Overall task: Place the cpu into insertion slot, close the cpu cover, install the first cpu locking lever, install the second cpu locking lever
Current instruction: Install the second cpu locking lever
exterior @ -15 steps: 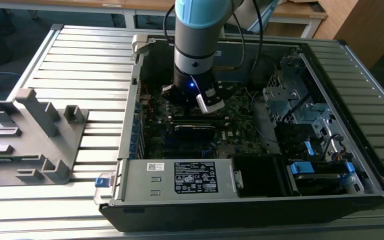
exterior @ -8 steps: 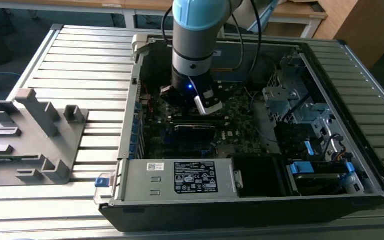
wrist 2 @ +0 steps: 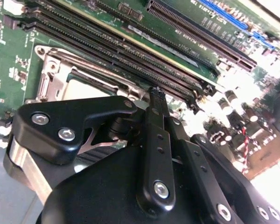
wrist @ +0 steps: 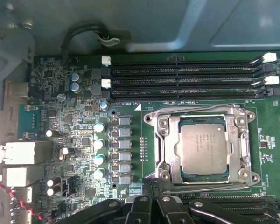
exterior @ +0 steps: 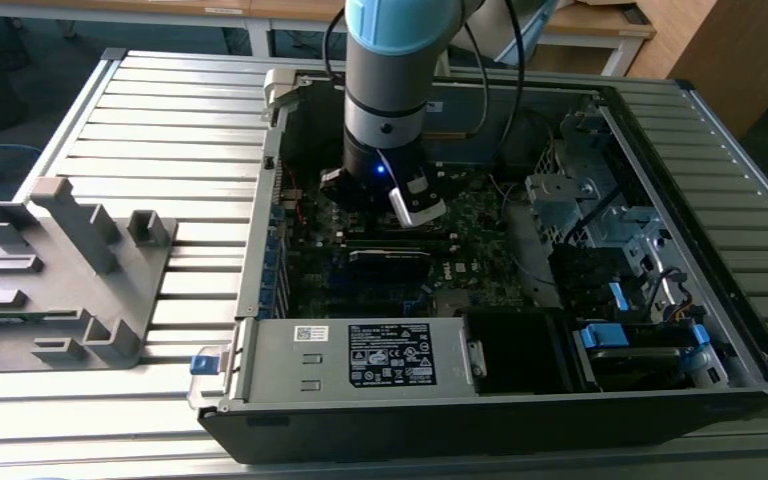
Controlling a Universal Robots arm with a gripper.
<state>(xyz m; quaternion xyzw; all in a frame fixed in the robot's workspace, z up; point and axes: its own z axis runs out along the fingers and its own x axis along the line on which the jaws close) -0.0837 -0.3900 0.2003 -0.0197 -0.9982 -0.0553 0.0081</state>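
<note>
Black fingers (wrist 2: 155,95) pressed together, empty

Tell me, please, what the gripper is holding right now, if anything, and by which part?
Nothing. The gripper is shut with its fingertips together and empty. The cpu already sits in the insertion slot, with the cpu cover down around it.

Your slatted bench (exterior: 157,120) carries the open computer case (exterior: 491,400) under the jaws, the grey fixture (exterior: 64,280) well aside.
</note>
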